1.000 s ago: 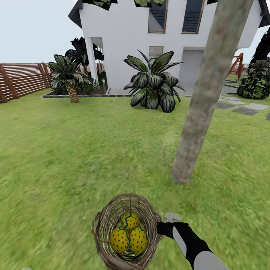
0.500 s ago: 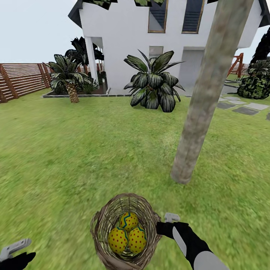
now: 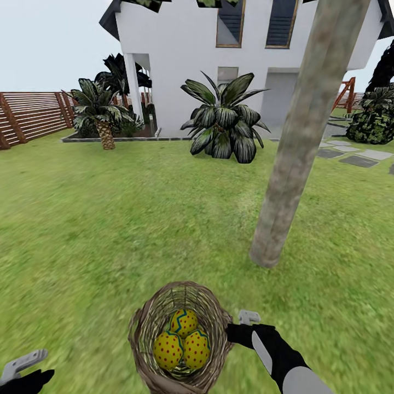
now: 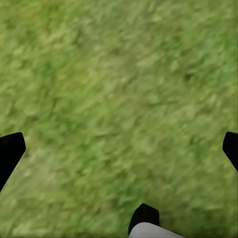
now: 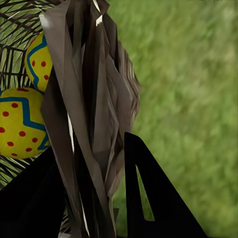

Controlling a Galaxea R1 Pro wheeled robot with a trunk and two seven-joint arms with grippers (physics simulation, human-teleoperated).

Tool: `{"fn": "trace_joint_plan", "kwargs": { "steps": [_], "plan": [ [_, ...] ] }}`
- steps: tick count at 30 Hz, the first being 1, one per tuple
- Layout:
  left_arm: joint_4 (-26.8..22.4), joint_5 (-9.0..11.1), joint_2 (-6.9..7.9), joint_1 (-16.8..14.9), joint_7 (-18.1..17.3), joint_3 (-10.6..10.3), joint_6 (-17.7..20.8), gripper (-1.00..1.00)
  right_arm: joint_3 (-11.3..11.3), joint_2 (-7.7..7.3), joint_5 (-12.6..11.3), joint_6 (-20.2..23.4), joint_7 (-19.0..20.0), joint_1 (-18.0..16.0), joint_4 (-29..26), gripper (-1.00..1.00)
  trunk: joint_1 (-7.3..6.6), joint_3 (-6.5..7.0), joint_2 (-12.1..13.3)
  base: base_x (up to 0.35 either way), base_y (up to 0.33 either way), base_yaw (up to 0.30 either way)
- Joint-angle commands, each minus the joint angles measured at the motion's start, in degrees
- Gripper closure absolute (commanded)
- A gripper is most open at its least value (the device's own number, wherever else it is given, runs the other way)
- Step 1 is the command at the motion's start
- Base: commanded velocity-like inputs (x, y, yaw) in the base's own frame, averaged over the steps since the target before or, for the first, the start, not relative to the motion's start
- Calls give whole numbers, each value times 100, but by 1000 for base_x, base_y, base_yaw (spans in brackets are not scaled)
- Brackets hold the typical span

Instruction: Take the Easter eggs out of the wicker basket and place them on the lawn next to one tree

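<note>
Close in front of me held above the lawn (image 3: 109, 219) is the tan wicker basket (image 3: 143, 324), with three yellow, red-dotted Easter eggs (image 3: 183, 322) inside. My right gripper (image 3: 234, 331) is shut on the basket's right rim. The right wrist view has its dark fingers astride the woven wall (image 5: 89, 99), and two eggs (image 5: 20, 121) lie beyond it. The tree's thick mottled trunk (image 3: 290, 158) rises from the grass just past the basket, to the right. Low at the left, my left gripper (image 3: 22, 368) hangs open over bare grass (image 4: 119, 99), fingertips (image 4: 10, 148) wide apart.
A broad-leaved dark plant (image 3: 224, 123) and a small palm (image 3: 98, 112) stand before the white house (image 3: 180, 54). A wooden fence (image 3: 33, 115) closes the left side. Grey stepping stones (image 3: 355, 158) lie at the right. Open grass spreads around the trunk.
The left gripper has risen into view at the lower left. The basket with its eggs has shifted slightly to the left in the right gripper's hold.
</note>
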Motion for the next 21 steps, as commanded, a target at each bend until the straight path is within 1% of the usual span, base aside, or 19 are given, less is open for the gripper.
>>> {"fn": "trace_joint_plan", "kwargs": {
  "steps": [1,3,9,14,18,21],
  "plan": [
    [-4,25,-4,-4,-13,10,36,-100,-35,5,-94,42,11,-3,-12,100,0,-6,-4,0,0,0],
    [-4,25,-10,-6,-13,10,36,-100,-35,5,-94,42,11,-3,-9,100,0,-6,-4,0,0,0],
    [-4,9,-15,-3,-13,10,36,-100,-35,5,-94,42,12,-3,-8,100,132,-114,-245,0,0,0],
    [186,54,-8,-9,-13,10,36,-100,-35,5,-94,42,11,-3,-12,100,132,-114,-245,0,0,0],
    [213,54,-7,-9,-13,10,30,-100,-35,5,-94,42,10,-3,-12,100,220,-185,-406,0,0,0],
    [221,53,-6,-9,-13,10,32,-100,-35,5,-94,42,10,-3,-12,100,220,-185,-406,0,0,0]
  ]
}}
